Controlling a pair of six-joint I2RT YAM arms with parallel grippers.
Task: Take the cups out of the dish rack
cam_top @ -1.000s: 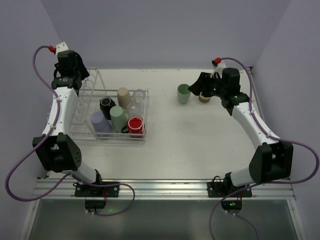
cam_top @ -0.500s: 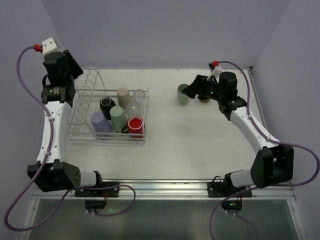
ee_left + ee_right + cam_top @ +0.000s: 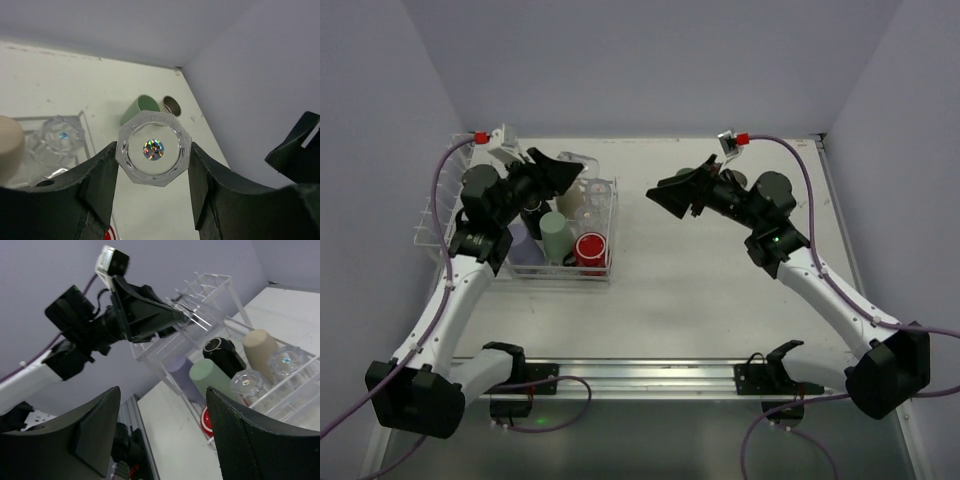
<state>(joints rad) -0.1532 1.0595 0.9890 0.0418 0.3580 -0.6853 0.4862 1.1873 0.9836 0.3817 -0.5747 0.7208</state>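
Note:
My left gripper (image 3: 560, 170) is above the dish rack (image 3: 438, 228), shut on a clear octagonal cup (image 3: 153, 149) held bottom-first between its fingertips (image 3: 107, 165). The rack basket holds upside-down lavender (image 3: 523, 245), mint green (image 3: 557, 237), red (image 3: 590, 248), beige (image 3: 570, 200), black (image 3: 223, 354) and two clear (image 3: 246, 383) cups. My right gripper (image 3: 670, 195) is open and empty in the air over the table's middle, pointing at the rack (image 3: 202, 292). A green cup (image 3: 142, 107) and a brown cup (image 3: 172, 104) stand on the table at the far right.
The rack's tall upright prongs (image 3: 197, 307) rise at its far left side behind my left gripper. The table's right edge meets the lavender wall (image 3: 240, 75) just beyond the green and brown cups. The metal rail (image 3: 640, 375) runs along the near edge.
My left arm has swung from over the rack's back left corner to above its basket and now has a clear cup. My right gripper has left the green cup, risen and moved toward the table's middle.

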